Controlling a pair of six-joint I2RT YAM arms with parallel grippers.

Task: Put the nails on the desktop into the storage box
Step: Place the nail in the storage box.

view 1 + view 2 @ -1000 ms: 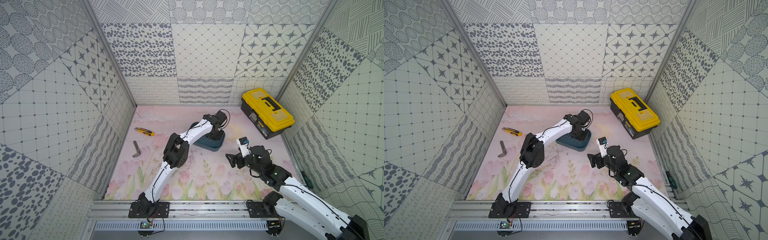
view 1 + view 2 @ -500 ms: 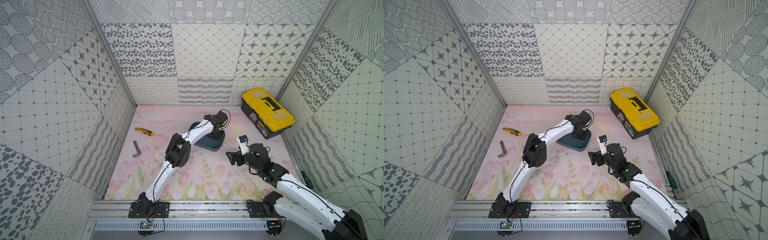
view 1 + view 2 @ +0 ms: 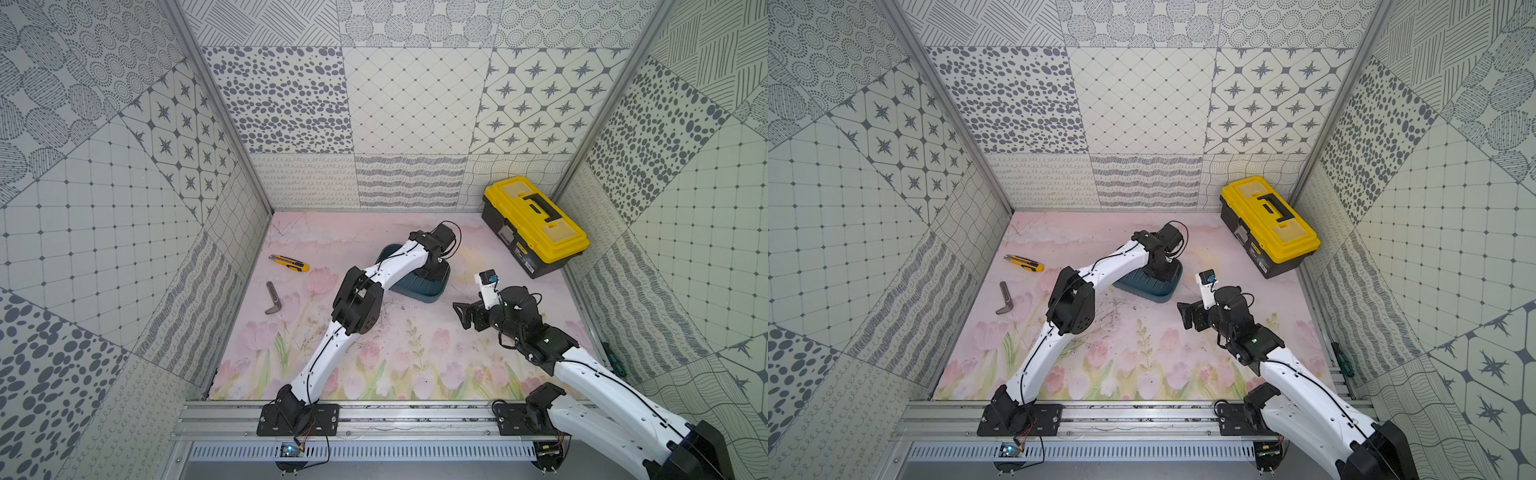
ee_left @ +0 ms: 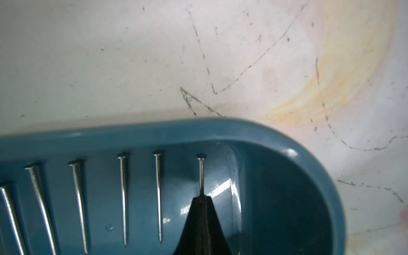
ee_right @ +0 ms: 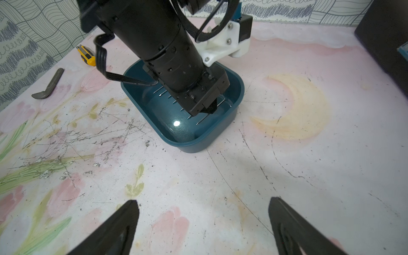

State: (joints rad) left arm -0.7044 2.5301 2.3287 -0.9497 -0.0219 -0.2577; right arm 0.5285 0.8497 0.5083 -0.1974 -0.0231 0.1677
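Right now the left gripper point(image 4: 202, 199) stands inside the storage box point(image 4: 154, 132). Its jaws are pinched tight on the shaft of one nail point(image 4: 201, 172), the last in a row with five other nails point(image 4: 123, 198) lying side by side on the box floor. Whether the gripped nail touches that floor I cannot tell.

The likely trouble is this: if the jaws part while the nail hangs above the floor, it may bounce onto its neighbour or lean against the box's rounded end wall close by. If it clings to the jaws, a rising arm could carry it out over the rim.

The right gripper point(image 5: 203, 220) hovers well clear of the box, jaws wide and empty.

Around the box the desktop point(image 5: 220, 176) is pale pink, printed with tulips and heavily scratched. Those dark scratches could pass for nails, though I see none outside the box. Patterned grey-and-white panels wall the space. A yellow-lidded toolbox point(image 3: 536, 224), a utility knife point(image 3: 289, 263) and a bent metal bar point(image 3: 272, 298) lie apart from the box.
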